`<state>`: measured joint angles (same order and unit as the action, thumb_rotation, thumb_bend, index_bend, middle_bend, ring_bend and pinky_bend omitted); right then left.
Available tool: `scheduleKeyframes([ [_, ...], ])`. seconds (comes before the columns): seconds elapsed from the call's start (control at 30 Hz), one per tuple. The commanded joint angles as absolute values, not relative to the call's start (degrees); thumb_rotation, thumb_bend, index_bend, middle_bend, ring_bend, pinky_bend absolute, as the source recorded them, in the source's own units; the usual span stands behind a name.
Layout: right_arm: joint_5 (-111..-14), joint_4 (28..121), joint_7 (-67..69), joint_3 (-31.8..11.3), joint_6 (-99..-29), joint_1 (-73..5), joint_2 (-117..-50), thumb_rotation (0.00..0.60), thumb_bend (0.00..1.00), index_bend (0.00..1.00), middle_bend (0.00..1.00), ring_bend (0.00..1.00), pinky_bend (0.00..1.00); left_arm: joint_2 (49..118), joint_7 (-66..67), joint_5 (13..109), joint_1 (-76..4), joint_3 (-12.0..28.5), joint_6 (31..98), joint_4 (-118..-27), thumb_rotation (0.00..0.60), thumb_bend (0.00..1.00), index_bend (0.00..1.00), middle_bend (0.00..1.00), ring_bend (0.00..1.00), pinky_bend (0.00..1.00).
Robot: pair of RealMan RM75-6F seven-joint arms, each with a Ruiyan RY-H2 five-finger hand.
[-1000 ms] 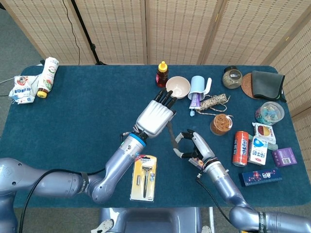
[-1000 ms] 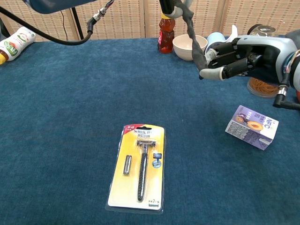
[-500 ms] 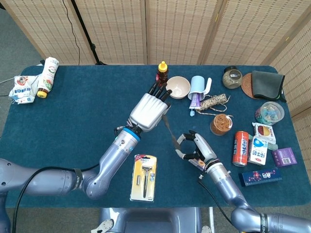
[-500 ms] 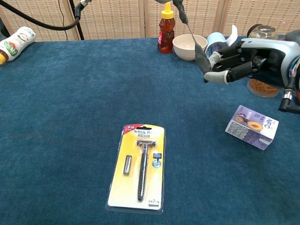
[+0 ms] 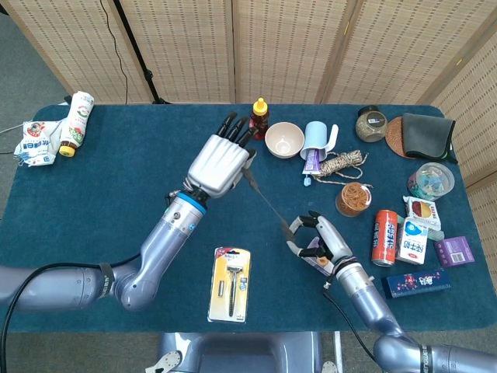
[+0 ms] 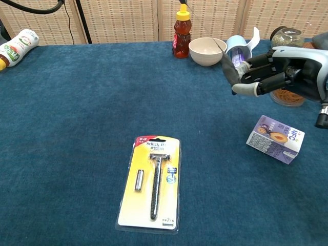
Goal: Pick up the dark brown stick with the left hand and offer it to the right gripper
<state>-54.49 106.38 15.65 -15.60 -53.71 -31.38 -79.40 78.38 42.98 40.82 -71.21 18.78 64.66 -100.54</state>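
The dark brown stick (image 5: 268, 200) slants above the blue table (image 5: 116, 194). Its lower end lies between the fingers of my right hand (image 5: 318, 241), which pinches it. In the chest view the stick (image 6: 228, 66) rises up and to the left from the right hand (image 6: 277, 74), and its thin upper part runs on past the bowl toward my left hand. My left hand (image 5: 220, 162) hovers at the upper left with fingers stretched out. The stick's upper end shows just at that hand's edge in the head view. Only the left arm's cable shows in the chest view.
A yellow razor pack (image 5: 231, 284) lies near the front edge. A honey bottle (image 5: 259, 118), a white bowl (image 5: 283, 140) and a blue cup (image 5: 316, 138) stand behind the hands. Cans, cartons and boxes crowd the right side, with a juice carton (image 6: 275, 138) under the right hand.
My left hand has drawn back up and to the left and has left the chest view. The stick stays in the right hand, with more of its length showing.
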Motion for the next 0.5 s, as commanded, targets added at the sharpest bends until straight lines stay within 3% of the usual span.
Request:
scheduleKeyframes([
  [0.03,-54.9,106.2,15.6,-15.4,-53.6,-31.2,-79.3,0.600,0.80,0.79,0.50,0.28,0.00,77.5,42.2,41.0,-70.5,18.8,64.6,-100.6,0.600,0.54,0.75,0.20,0.05,0.00],
  [0.5,-55.5,105.3,15.9,-14.8,-53.0,-30.7,-79.0,0.600,0.80,0.79,0.50,0.28,0.00,73.0,38.0,42.0,-66.6,17.7,63.3,-99.7,0.600,0.54,0.75,0.20,0.05,0.00],
])
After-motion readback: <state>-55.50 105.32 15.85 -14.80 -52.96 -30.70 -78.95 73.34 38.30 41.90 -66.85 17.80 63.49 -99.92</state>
